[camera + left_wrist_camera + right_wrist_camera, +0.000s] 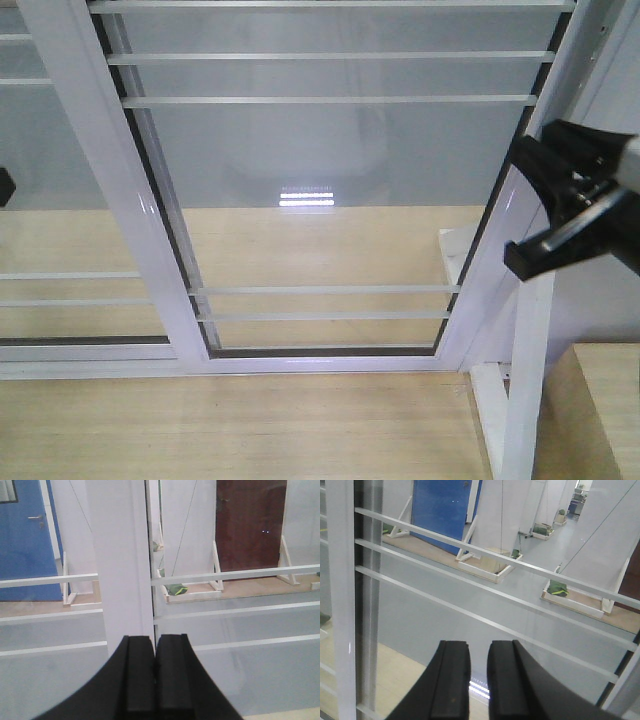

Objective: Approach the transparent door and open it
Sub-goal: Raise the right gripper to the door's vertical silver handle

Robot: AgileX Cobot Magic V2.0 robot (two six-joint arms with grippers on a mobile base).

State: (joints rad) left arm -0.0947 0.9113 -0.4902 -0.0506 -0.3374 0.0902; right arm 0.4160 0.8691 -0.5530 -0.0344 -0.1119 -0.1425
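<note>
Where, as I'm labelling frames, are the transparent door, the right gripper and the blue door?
transparent door [330, 150]: front-facing view, on its glass pane.
right gripper [478, 650]: right wrist view, midway between its fingertips.
blue door [22, 545]: left wrist view, on its blue face.

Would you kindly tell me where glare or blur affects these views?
Front view: a striped glare patch sits on the door, and the right gripper is soft at the edge. Left wrist view: the left gripper is blurred up close. Right wrist view: evenly lit.
</note>
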